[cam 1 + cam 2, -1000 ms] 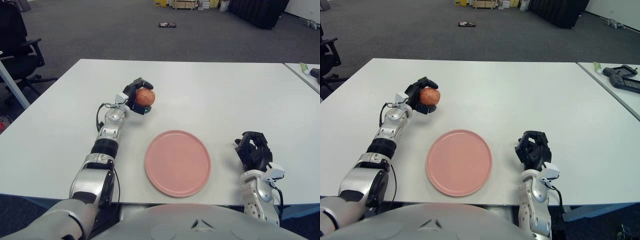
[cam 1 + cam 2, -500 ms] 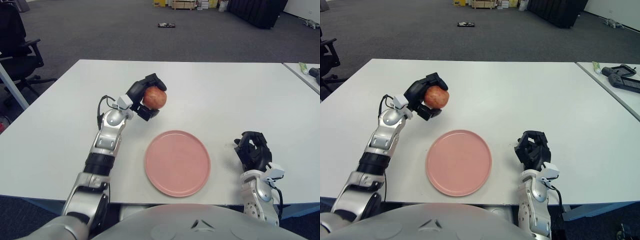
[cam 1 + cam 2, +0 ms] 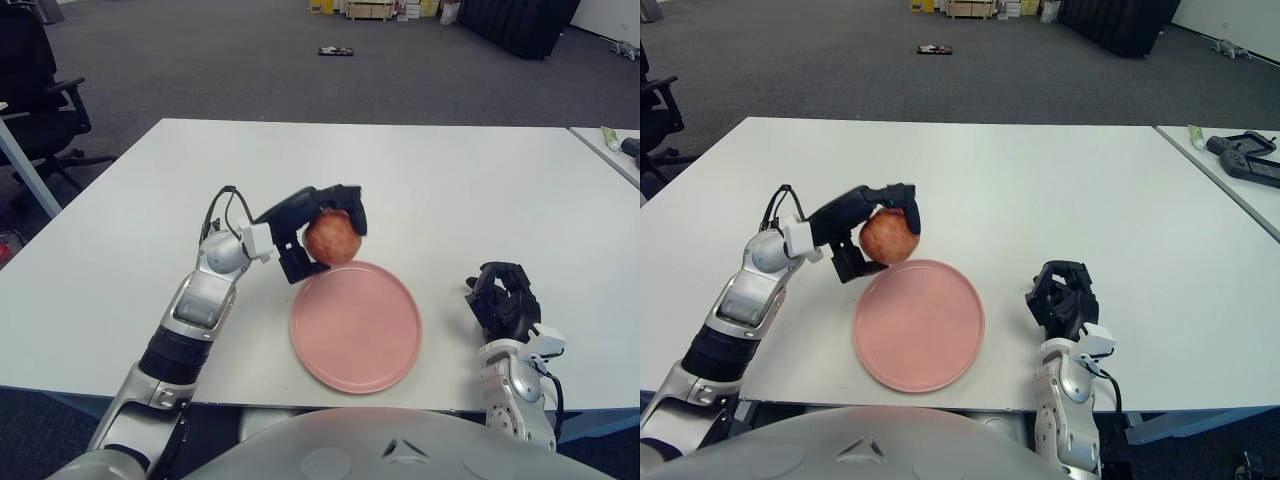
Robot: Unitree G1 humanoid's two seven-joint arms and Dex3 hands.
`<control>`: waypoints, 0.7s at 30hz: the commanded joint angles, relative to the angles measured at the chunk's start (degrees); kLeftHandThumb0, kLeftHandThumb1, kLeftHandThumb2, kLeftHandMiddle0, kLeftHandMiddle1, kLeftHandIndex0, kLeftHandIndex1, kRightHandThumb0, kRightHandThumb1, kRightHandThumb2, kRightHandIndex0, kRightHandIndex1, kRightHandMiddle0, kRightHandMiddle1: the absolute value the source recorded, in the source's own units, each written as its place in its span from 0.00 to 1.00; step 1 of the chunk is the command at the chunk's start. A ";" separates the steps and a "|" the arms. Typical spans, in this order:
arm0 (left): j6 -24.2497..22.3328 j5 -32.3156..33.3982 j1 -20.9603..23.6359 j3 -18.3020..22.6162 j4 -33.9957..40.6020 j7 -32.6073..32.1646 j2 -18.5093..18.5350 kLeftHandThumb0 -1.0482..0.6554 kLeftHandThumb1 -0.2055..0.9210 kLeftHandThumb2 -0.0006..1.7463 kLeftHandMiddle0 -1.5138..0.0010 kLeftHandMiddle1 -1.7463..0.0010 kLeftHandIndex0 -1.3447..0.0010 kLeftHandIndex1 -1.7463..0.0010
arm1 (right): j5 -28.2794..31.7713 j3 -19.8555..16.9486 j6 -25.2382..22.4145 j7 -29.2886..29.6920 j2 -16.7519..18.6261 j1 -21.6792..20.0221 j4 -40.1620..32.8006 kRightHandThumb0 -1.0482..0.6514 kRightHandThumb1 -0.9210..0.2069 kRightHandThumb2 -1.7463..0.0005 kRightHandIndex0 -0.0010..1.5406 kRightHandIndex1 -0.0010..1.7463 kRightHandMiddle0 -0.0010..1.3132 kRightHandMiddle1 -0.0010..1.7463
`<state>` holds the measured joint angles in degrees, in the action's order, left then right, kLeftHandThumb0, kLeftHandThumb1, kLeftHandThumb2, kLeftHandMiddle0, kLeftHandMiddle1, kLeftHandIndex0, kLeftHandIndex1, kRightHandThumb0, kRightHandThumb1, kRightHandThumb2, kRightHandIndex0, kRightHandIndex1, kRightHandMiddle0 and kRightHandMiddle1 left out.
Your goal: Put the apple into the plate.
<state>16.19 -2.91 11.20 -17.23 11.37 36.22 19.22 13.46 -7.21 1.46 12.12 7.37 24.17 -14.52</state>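
Observation:
My left hand (image 3: pixel 318 228) is shut on a red-yellow apple (image 3: pixel 332 238) and holds it in the air just above the far left rim of the pink plate (image 3: pixel 356 325). The plate lies flat on the white table (image 3: pixel 420 180) near its front edge. The apple also shows in the right eye view (image 3: pixel 888 236), over the plate's far left rim (image 3: pixel 920 325). My right hand (image 3: pixel 503 300) hovers just above the table to the right of the plate, fingers curled, holding nothing.
A second table with a controller (image 3: pixel 1243 158) and a small tube (image 3: pixel 1196 135) stands at the far right. A black office chair (image 3: pixel 35 90) stands off the table's left side. Grey carpet lies beyond the far edge.
My left hand has carried the apple right and toward me, from the table's left middle to the plate's far left rim. The right hand has not moved.

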 commanded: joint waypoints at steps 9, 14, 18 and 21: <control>18.89 -9.13 1.43 -7.13 -5.84 2.94 4.95 0.95 0.26 0.91 0.47 0.00 0.22 0.00 | -1.12 0.27 -0.41 0.29 1.54 -0.91 -0.25 0.38 0.29 0.44 0.49 1.00 0.31 1.00; 31.43 -18.24 4.00 -8.91 -11.39 -1.72 4.62 0.94 0.27 0.90 0.48 0.00 0.25 0.00 | -0.97 0.18 -0.38 0.09 1.47 -0.93 -0.17 0.38 0.29 0.45 0.49 1.00 0.30 1.00; 34.72 -26.97 3.68 -9.71 -13.26 -6.22 3.02 0.94 0.28 0.90 0.48 0.00 0.28 0.00 | -0.98 0.14 -0.43 0.03 1.40 -0.92 -0.18 0.38 0.29 0.45 0.49 1.00 0.30 1.00; 35.71 -30.81 3.15 -9.71 -14.19 -9.17 2.55 0.94 0.28 0.90 0.48 0.00 0.29 0.00 | -0.92 0.14 -0.44 0.02 1.42 -0.94 -0.15 0.38 0.29 0.45 0.49 1.00 0.30 1.00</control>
<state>50.32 -29.88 13.12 -26.87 -1.73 30.79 22.40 12.55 -7.10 1.26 12.10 7.36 24.17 -14.53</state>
